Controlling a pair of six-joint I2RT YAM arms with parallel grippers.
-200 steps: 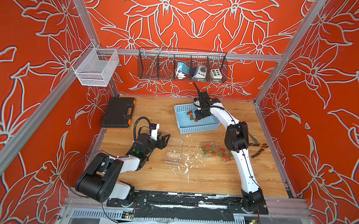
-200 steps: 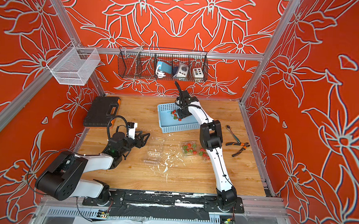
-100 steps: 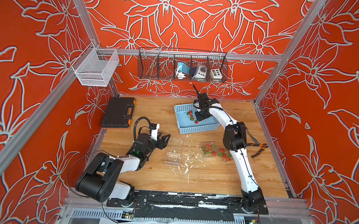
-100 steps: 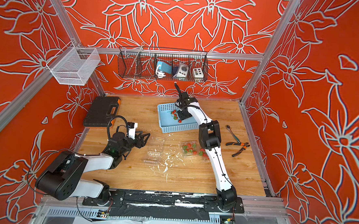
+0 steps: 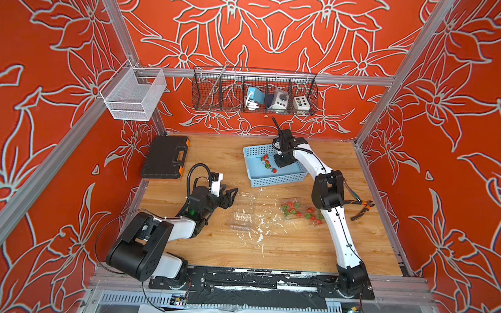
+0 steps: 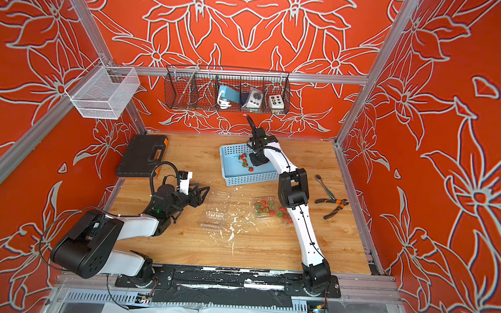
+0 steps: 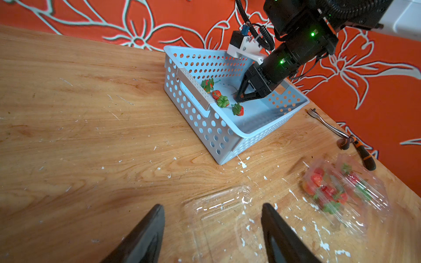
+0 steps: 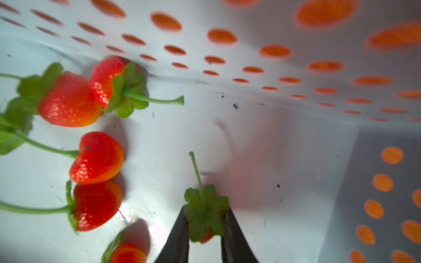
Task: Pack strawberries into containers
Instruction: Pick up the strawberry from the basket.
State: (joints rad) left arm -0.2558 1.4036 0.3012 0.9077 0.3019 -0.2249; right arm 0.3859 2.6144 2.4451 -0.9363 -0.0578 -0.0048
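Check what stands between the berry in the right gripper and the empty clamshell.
Only the near wall of the basket does. The berry, pinched by the right gripper, sits low on the basket floor. The empty clamshell lies on the table beyond that wall. Past the wall, nothing visible blocks the way.

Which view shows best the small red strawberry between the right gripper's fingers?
The right wrist view: the small red strawberry with green cap shows large in the right gripper. In the left wrist and both top views the gripper hides it.
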